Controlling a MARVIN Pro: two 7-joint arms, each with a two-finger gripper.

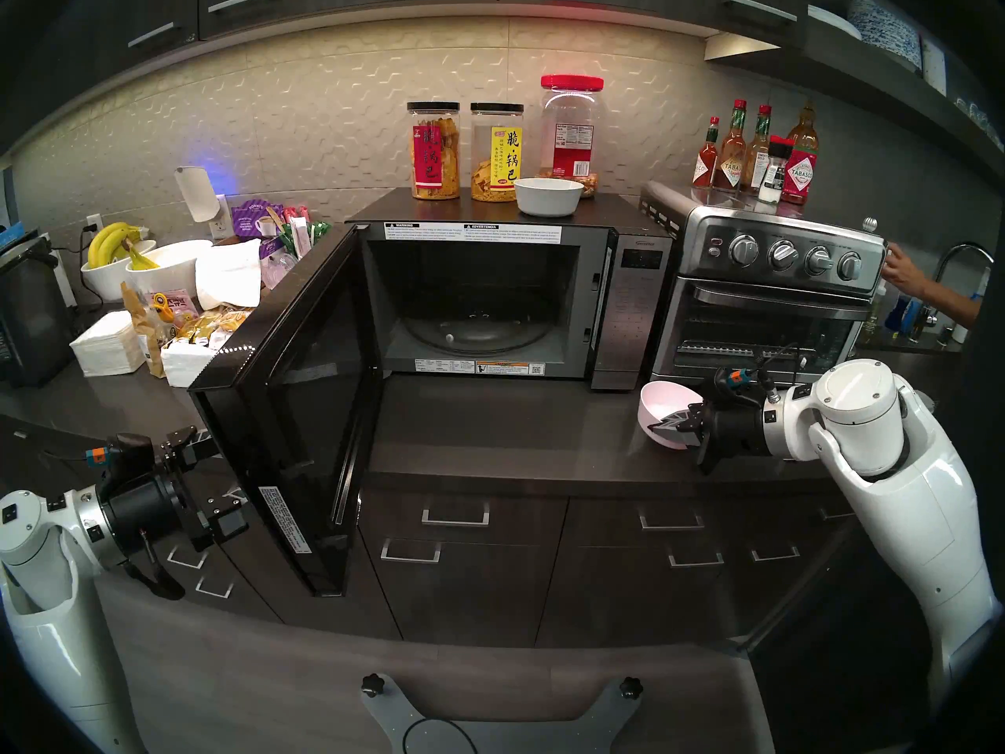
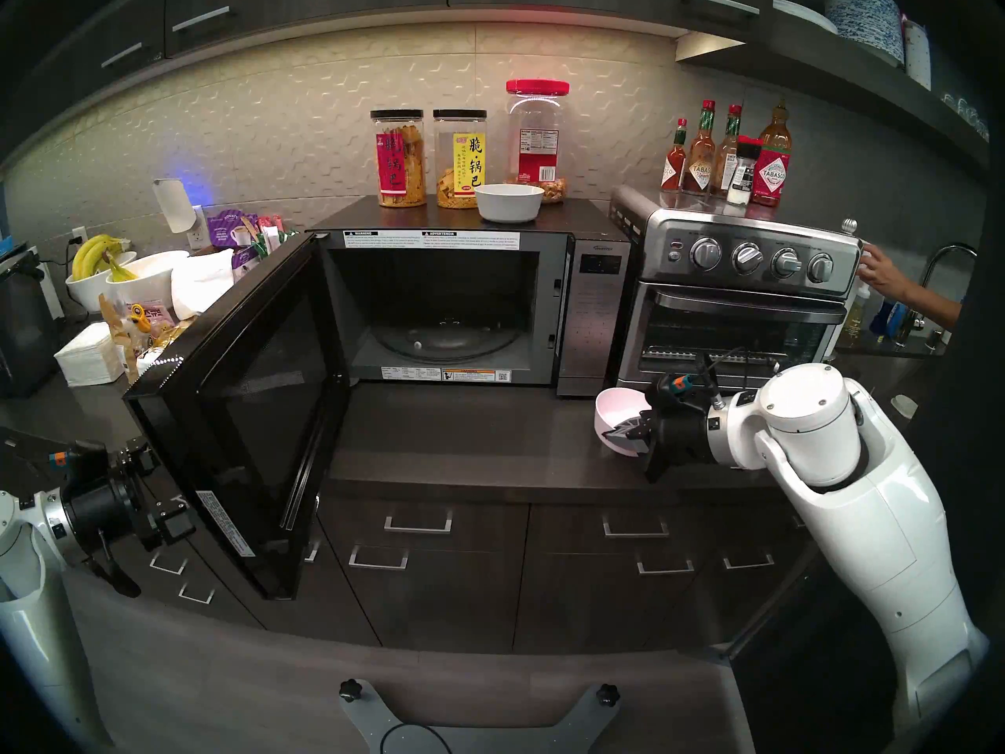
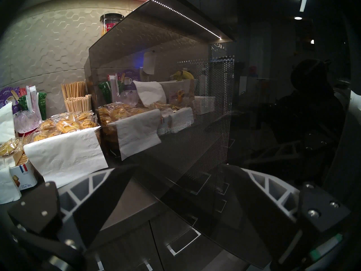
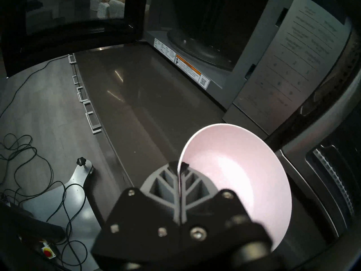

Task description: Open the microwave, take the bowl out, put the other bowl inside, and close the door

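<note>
The microwave [image 1: 625,301] stands with its door [image 1: 304,410] swung wide to the left; its cavity holds only the glass turntable [image 1: 478,328]. On the microwave's top sits the white bowl [image 1: 548,197]. My right gripper [image 1: 671,424] is shut on the rim of the pink bowl [image 1: 661,410], holding it tilted just above the counter in front of the toaster oven. In the right wrist view the fingers [image 4: 172,178] pinch the pink bowl [image 4: 234,176] at its edge. My left gripper [image 1: 209,478] is open, empty, just left of the door's outer face [image 3: 195,108].
A steel toaster oven [image 1: 761,301] stands right of the microwave, with a person's hand [image 1: 903,271] at its right corner and sauce bottles [image 1: 756,154] on top. Three jars [image 1: 492,149] stand behind the white bowl. Snacks, napkins and banana bowls [image 1: 141,263] crowd the counter left of the door.
</note>
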